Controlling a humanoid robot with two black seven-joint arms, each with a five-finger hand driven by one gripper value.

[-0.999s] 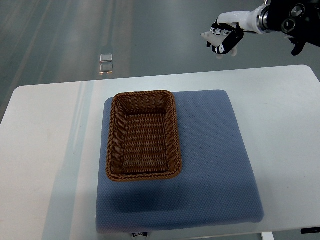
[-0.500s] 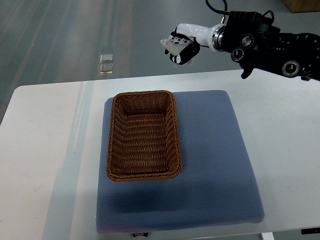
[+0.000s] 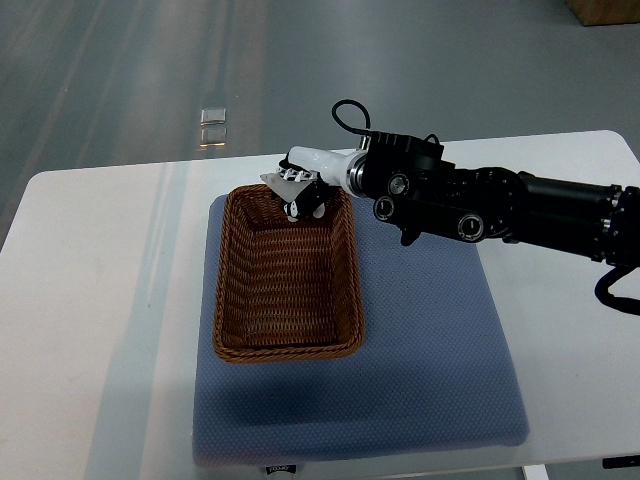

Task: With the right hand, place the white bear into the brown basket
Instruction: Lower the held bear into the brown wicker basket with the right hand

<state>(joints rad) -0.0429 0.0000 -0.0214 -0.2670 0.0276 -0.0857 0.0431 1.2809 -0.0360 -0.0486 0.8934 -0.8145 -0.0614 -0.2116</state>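
A: Nearest the camera, what is there?

B: A white rectangular table (image 3: 90,300) with a blue textured foam mat (image 3: 430,340) lying on it. A brown woven wicker basket (image 3: 225,300), rectangular, sits on the mat's left part, and the floor of the basket shows bare.

A: And past the basket's middle?

B: The right hand (image 3: 300,192), white with black fingers, hangs over the basket's far rim, toward its far right corner. Its black arm (image 3: 500,205) reaches in from the right, crossing above the mat on the basket's far right side.

A: Is the white bear there?

B: A small pale shape shows among the curled fingers above the far rim; it is too small to say surely that it is the bear. The hand looks clenched around it.

A: Beyond that?

B: Grey floor (image 3: 120,60) with a small bright patch.
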